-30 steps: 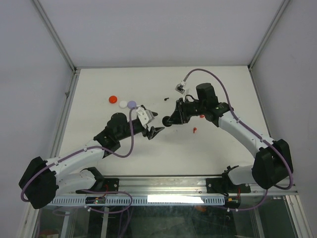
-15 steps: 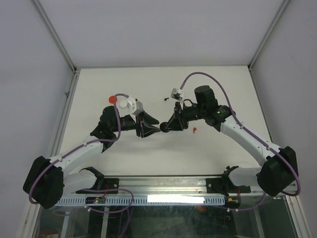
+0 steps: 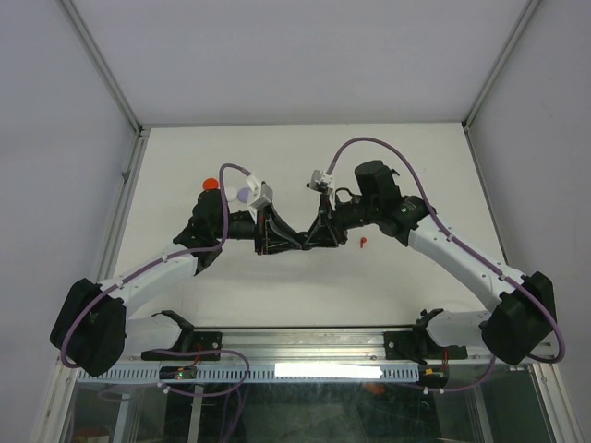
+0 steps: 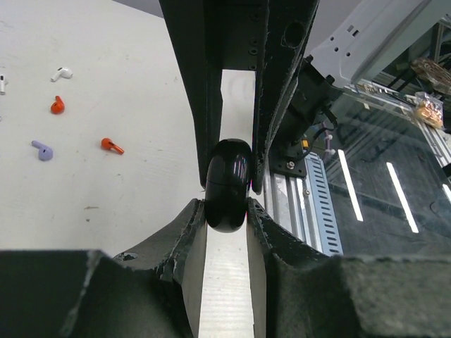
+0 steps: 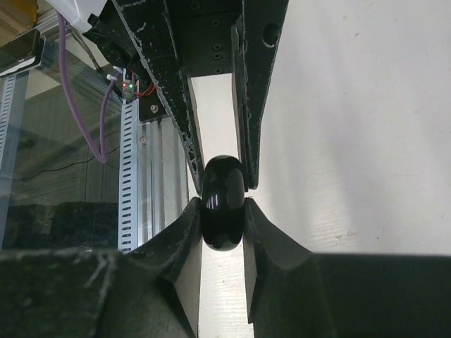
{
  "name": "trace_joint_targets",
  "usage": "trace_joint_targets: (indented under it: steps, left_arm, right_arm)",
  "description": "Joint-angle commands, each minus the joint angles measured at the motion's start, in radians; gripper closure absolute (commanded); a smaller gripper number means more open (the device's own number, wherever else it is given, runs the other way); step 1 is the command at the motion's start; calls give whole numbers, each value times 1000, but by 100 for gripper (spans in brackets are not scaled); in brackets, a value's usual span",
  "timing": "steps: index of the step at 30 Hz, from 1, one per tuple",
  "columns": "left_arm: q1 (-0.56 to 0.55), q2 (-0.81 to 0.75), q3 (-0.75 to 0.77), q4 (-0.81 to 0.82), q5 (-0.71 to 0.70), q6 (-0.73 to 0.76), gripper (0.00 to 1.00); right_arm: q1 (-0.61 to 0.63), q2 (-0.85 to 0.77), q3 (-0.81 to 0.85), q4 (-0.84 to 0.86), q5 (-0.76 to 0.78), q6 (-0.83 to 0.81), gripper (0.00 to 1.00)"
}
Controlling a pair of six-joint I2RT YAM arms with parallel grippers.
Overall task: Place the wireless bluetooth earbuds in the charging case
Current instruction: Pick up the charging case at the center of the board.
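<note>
The charging case is a glossy black rounded shell held above the table centre, pinched from both ends. My left gripper is shut on its near end, both fingers touching it. My right gripper is shut on the same case from the opposite side. The two grippers meet tip to tip, left gripper and right gripper. The case lid looks closed. Earbuds lie loose on the table: a white one, a red one, a lavender one, another red one.
A red earbud lies just right of the right gripper, and a small black piece lies behind it. A red disc and a lavender disc sit behind the left arm. The metal rail runs along the near edge.
My left gripper swung right to the case held by the right gripper and its jaws closed onto it. The right gripper shifted slightly left, still gripping the case.
</note>
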Motion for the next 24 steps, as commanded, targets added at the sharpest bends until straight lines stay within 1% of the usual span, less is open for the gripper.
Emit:
trace_joint_targets:
  steps: [1, 3, 5, 6, 9, 12, 15, 24]
  left_arm:
    - [0, 16, 44, 10, 68, -5, 83]
    - [0, 22, 48, 10, 78, -2, 92]
    - [1, 22, 45, 9, 81, 7, 99]
    - [0, 20, 42, 6, 82, 11, 100]
    - [0, 6, 27, 8, 77, 22, 100]
    - [0, -28, -8, 39, 51, 25, 100]
    - [1, -51, -33, 77, 40, 15, 100]
    - [1, -75, -58, 99, 23, 5, 100]
  right_arm:
    - [33, 4, 70, 17, -22, -48, 99]
    - [40, 15, 81, -2, -4, -59, 98]
    - [43, 24, 97, -27, 4, -73, 93]
    - [43, 24, 104, -35, 17, -77, 90]
    - [42, 8, 108, -51, 35, -86, 77]
    - [42, -7, 113, -61, 33, -90, 70]
    - [41, -14, 119, -72, 27, -94, 68]
    - [40, -27, 118, -92, 23, -106, 63]
